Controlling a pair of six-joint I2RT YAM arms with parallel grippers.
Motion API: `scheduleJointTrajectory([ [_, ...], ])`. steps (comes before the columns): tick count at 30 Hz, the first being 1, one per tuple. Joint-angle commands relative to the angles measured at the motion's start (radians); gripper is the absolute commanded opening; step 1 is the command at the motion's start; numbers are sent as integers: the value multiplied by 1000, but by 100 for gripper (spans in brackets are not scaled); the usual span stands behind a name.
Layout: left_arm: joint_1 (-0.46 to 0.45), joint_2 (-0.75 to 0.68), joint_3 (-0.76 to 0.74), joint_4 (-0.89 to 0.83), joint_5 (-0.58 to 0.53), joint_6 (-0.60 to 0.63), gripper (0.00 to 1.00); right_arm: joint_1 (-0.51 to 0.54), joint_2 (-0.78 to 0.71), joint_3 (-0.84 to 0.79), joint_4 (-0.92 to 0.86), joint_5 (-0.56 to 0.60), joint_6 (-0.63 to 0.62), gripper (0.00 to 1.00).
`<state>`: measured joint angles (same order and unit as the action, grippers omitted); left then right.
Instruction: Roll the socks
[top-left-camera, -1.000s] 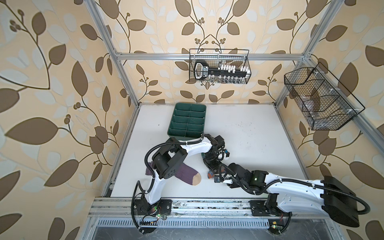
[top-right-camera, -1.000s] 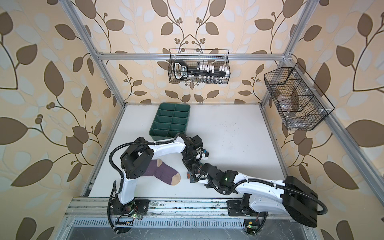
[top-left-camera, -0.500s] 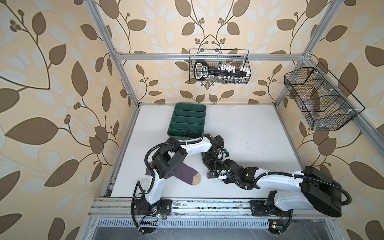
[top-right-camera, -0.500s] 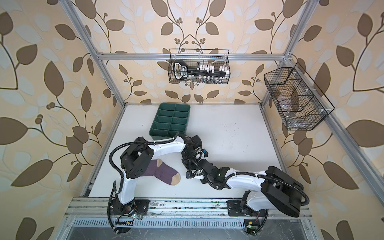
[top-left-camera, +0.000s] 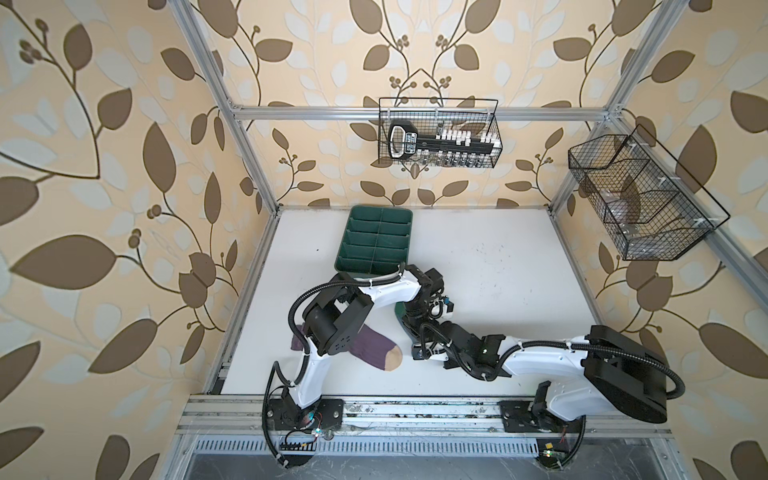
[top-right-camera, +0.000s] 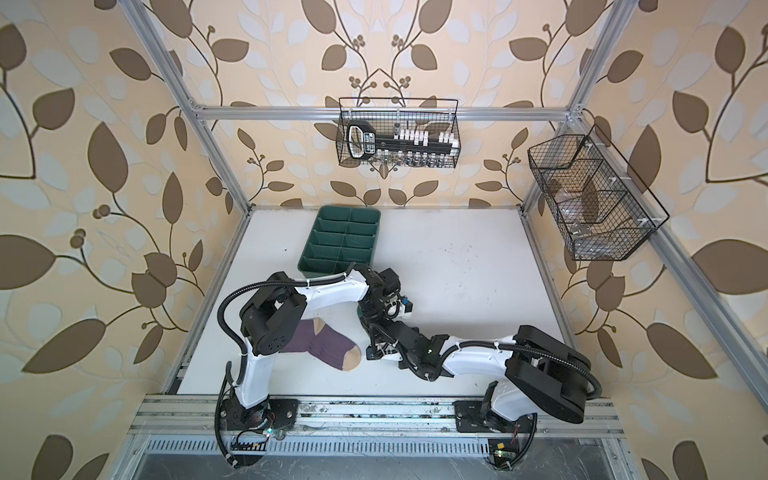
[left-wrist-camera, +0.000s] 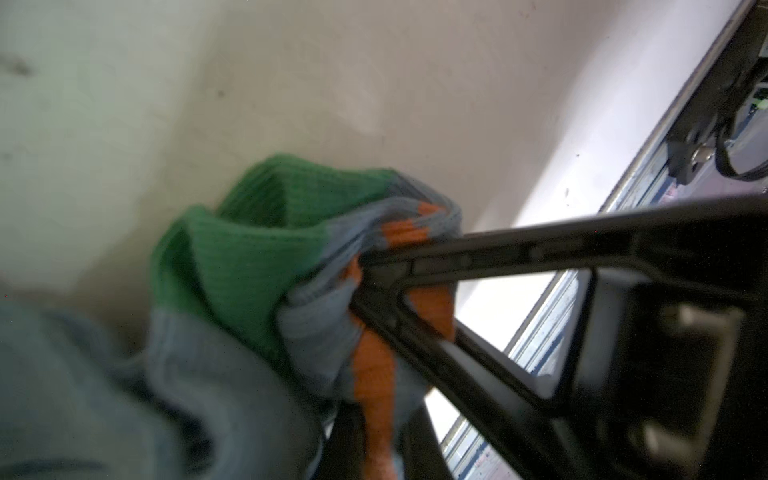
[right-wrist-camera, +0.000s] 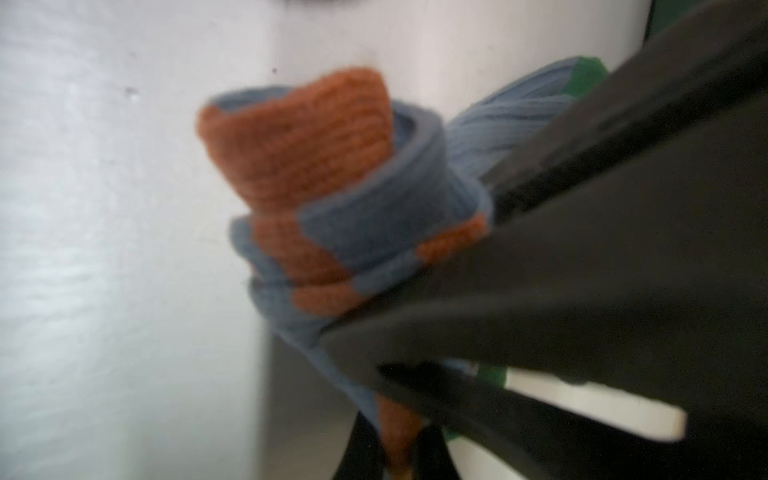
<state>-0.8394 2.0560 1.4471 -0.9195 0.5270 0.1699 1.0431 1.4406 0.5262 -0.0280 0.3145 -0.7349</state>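
Note:
The grey-blue sock (left-wrist-camera: 232, 266), with green toe and orange stripes, is bunched into a loose roll between both grippers at mid table. Its orange cuff (right-wrist-camera: 299, 158) pokes out of the roll's end. My left gripper (left-wrist-camera: 384, 444) is shut on an orange-and-blue fold of it. My right gripper (right-wrist-camera: 395, 449) is shut on another fold close by, its black fingers (left-wrist-camera: 415, 266) crossing the left wrist view. In the top views the arms hide all but a green scrap (top-left-camera: 400, 309). The purple sock (top-left-camera: 376, 353) (top-right-camera: 328, 347) with the tan toe lies flat under the left arm, untouched.
A dark green divided tray (top-left-camera: 365, 268) (top-right-camera: 328, 266) stands just behind the grippers. Two wire baskets hang on the back wall (top-left-camera: 440, 137) and the right wall (top-left-camera: 640, 199). The aluminium rail (top-left-camera: 415, 409) runs along the table's front edge.
My right gripper has moved in to the left gripper and shut on the grey-blue sock, its arm folding leftward. The left arm and the purple sock have stayed put.

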Motion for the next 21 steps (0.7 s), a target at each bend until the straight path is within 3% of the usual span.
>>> scheduleJointTrajectory([
  [1, -35, -46, -22, 43, -2, -8, 38, 33, 32, 17, -193, -112, 69, 0],
  [4, -35, -78, -35, 48, -25, -19, 49, 32, 12, 56, -314, -114, 119, 0],
  [7, -35, -122, -55, 54, -66, -32, 53, 22, 8, 104, -451, -128, 165, 0],
  [11, -25, -216, -102, 102, -219, -84, 55, 20, 17, 154, -589, -195, 222, 0],
  [16, 1, -332, -156, 230, -495, -163, 59, 17, 86, 197, -700, -290, 278, 0],
  [21, 2, -320, -124, 286, -542, -164, 56, 27, 96, 210, -728, -355, 263, 0],
])
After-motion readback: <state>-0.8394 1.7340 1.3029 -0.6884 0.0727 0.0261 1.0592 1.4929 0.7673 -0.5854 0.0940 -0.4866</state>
